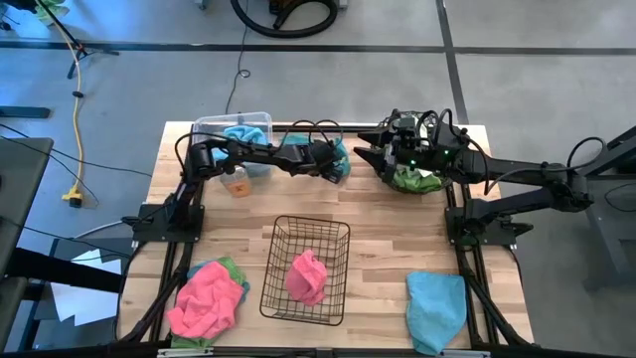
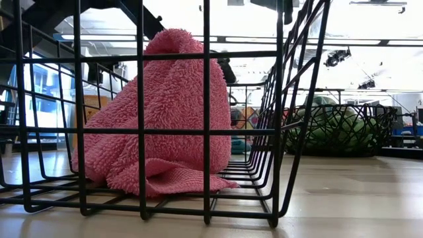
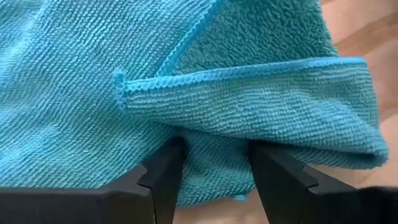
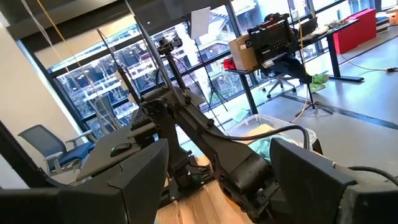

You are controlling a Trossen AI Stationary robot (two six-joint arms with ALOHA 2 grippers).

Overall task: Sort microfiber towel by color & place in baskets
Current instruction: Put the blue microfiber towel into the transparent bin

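Observation:
My left gripper (image 1: 335,166) reaches from the left across the table's far part and is closing on a light blue towel (image 1: 341,157) between the clear bin (image 1: 231,127) and the round woven basket (image 1: 412,179). The bin holds another blue towel (image 1: 241,134). The round basket holds a green towel (image 1: 415,181). My right gripper (image 1: 366,154) is open and empty at the round basket's left rim. A pink towel (image 1: 306,275) lies in the black wire basket (image 1: 278,239). A pink towel (image 1: 207,296) lies on a green one (image 1: 229,267) near left; a blue towel (image 1: 437,303) lies near right. My left gripper (image 3: 214,177) has a bunched fold of the blue towel (image 3: 214,155) between its two fingers (image 3: 163,177), several layers thick, below a hemmed edge (image 3: 249,71). The fingers slant down onto it from the table's left. Whether the towel is clear of the table, I cannot tell.
The wire basket stands in the table's middle, close to the low camera (image 2: 277,132), with the pink towel (image 2: 165,125) against its wire. The round basket (image 2: 344,129) shows behind it. Bare wood lies between the wire basket and the near towels.

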